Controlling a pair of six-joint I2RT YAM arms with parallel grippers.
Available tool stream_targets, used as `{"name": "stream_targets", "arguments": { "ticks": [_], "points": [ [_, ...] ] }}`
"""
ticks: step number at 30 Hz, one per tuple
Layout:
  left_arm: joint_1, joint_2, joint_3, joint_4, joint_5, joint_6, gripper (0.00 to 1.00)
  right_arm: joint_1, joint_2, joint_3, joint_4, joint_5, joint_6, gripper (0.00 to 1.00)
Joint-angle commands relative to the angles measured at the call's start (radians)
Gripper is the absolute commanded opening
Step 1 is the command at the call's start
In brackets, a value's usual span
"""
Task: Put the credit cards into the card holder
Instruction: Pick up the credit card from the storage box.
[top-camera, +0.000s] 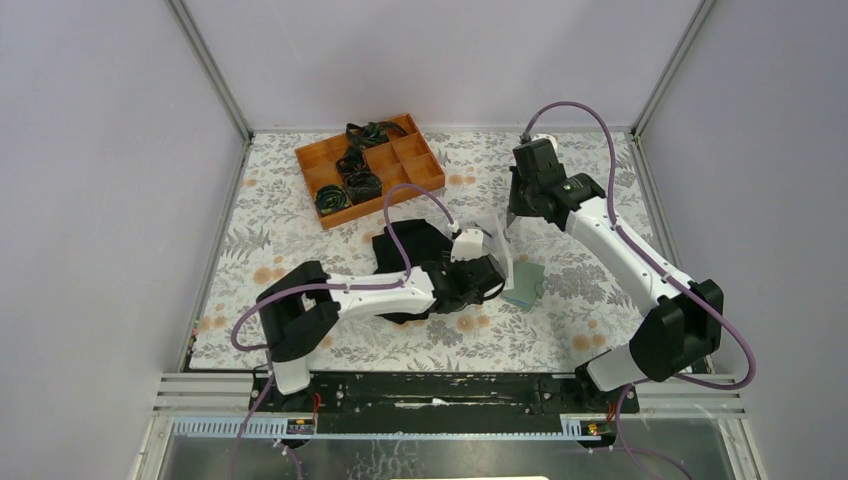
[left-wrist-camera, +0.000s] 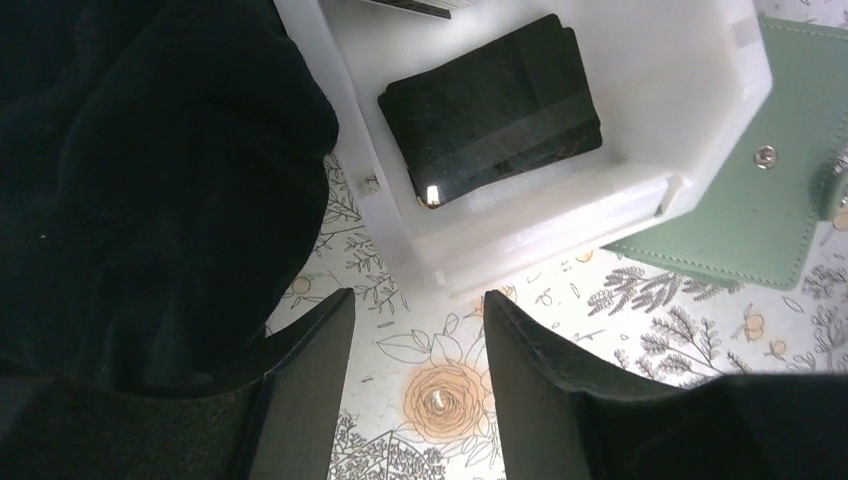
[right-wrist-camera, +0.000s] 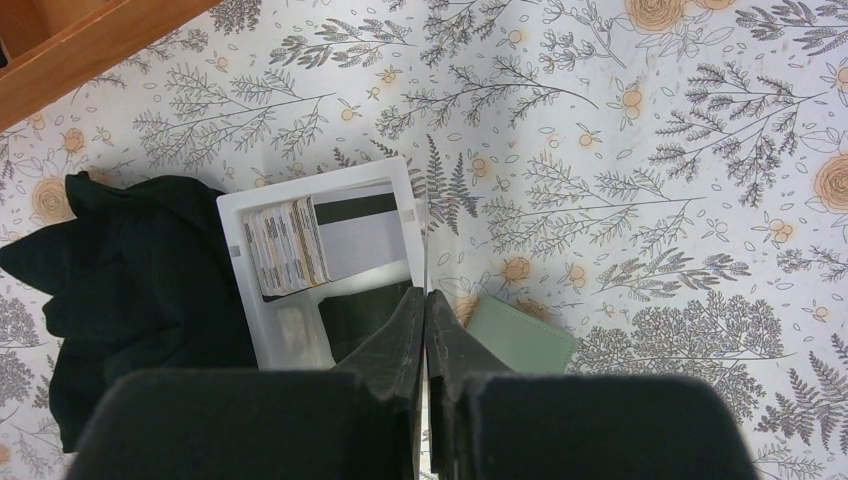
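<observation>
The white tray (left-wrist-camera: 520, 225) holds black credit cards (left-wrist-camera: 490, 110). In the right wrist view a grey card with a black stripe (right-wrist-camera: 362, 240) lies in the tray beside a printed stack. The sage green card holder (left-wrist-camera: 740, 200) lies open to the tray's right, also visible in the other views (top-camera: 525, 285) (right-wrist-camera: 520, 335). My left gripper (left-wrist-camera: 418, 298) is open and holds nothing, over the cloth at the tray's near edge. My right gripper (right-wrist-camera: 425, 293) hangs above the tray and card holder, shut on a thin pale card seen edge-on (right-wrist-camera: 425, 230).
A crumpled black cloth (top-camera: 405, 250) lies left of the tray, under my left arm. An orange compartment box (top-camera: 368, 168) with dark coiled items stands at the back. Grey walls with metal rails enclose the flowered table.
</observation>
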Motion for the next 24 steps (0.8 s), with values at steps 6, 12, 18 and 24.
{"name": "stream_targets", "arguments": {
  "ticks": [6, 12, 18, 24],
  "points": [
    [0.036, 0.06, 0.06, 0.05, -0.131, -0.033, 0.5, -0.011, -0.041, -0.016, 0.036, 0.012, -0.021, 0.0],
    [0.062, 0.09, 0.097, 0.073, -0.136, 0.001, 0.48, -0.02, -0.052, -0.034, 0.037, 0.022, -0.019, 0.0],
    [0.097, 0.128, 0.14, 0.109, -0.109, 0.05, 0.42, -0.031, -0.058, -0.046, 0.031, 0.03, -0.021, 0.0],
    [0.147, 0.196, 0.195, 0.13, -0.066, 0.099, 0.18, -0.044, -0.059, -0.049, 0.033, 0.048, -0.024, 0.0]
  ]
}}
